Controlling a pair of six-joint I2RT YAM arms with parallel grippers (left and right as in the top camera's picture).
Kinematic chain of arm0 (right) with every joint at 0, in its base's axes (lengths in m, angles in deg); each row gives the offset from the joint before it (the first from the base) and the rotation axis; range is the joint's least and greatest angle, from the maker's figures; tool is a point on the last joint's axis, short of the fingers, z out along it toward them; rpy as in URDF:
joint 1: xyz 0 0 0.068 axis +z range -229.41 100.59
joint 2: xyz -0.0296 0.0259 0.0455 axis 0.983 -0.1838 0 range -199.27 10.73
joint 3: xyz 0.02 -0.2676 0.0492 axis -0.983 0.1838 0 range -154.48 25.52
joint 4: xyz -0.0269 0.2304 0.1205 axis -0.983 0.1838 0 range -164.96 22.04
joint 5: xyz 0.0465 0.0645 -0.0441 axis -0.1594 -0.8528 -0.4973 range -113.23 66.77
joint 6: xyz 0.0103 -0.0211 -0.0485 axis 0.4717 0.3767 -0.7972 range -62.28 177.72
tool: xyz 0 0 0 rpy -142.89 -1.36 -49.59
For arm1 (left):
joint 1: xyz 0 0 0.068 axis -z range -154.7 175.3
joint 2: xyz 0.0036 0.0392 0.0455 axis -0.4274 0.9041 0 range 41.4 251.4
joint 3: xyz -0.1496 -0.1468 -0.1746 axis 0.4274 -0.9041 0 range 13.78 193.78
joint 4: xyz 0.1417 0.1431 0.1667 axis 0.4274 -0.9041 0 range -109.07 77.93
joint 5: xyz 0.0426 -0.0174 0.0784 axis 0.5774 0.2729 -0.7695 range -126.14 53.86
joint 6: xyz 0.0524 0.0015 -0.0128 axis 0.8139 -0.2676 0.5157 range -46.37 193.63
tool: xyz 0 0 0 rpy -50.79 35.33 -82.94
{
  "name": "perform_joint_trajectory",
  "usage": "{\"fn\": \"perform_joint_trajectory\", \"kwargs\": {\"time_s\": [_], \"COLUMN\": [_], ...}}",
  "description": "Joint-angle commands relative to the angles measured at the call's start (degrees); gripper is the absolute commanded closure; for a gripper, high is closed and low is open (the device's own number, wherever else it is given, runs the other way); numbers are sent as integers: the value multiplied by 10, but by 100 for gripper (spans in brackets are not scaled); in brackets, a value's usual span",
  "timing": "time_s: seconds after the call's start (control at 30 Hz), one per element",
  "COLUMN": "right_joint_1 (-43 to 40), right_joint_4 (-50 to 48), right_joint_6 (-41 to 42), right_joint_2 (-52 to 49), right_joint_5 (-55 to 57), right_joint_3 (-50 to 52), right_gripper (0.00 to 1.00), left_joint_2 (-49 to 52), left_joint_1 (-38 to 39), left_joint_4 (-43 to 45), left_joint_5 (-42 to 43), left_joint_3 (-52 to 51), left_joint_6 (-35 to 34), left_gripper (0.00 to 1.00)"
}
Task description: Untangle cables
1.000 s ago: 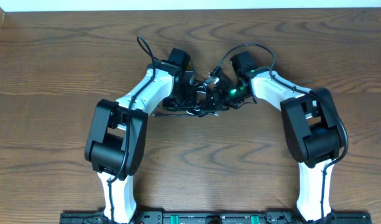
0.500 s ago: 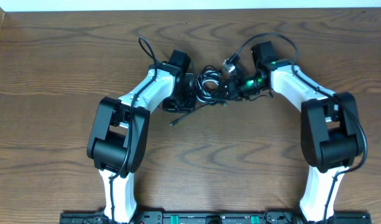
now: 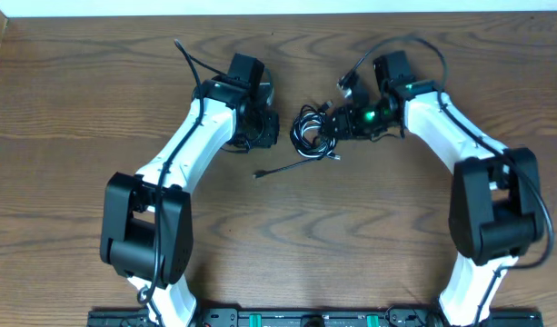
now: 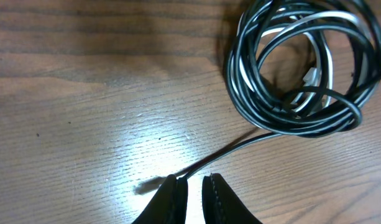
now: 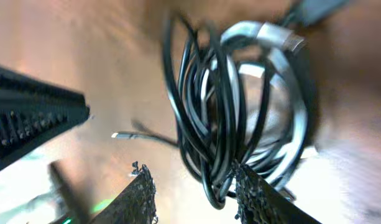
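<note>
Little looks done: the cables (image 3: 307, 133) lie mostly coiled near the middle of the bench, with one black strand (image 3: 287, 166) trailing loose. The left hand (image 4: 191, 184) is barely parted and empty. The right hand (image 5: 190, 174) gapes astride the coil.

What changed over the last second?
Left gripper moved left and right gripper moved right, pulling apart. Both opened their fingers, letting go of the cable bundle. One black tail now lies drawn out toward the left. The bundle stays coiled between them.
</note>
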Motion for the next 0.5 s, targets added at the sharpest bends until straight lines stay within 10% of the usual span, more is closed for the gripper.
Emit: {"fn": "perform_joint_trajectory", "kwargs": {"time_s": [0.0,0.1,0.47], "right_joint_1": [20,43,105], "right_joint_4": [-14,-41,-85], "right_joint_6": [-2,-3,-14], "right_joint_2": [49,47,18], "right_joint_5": [90,83,269], "right_joint_3": [-22,-21,-21], "right_gripper": [75,90,97], "left_joint_2": [4,4,5], "left_joint_1": [-1,-2,-3], "left_joint_4": [-9,-15,-29], "left_joint_5": [-13,-69,-63], "left_joint_3": [4,4,-9], "left_joint_6": [1,-23,-34], "left_gripper": [83,83,83]}}
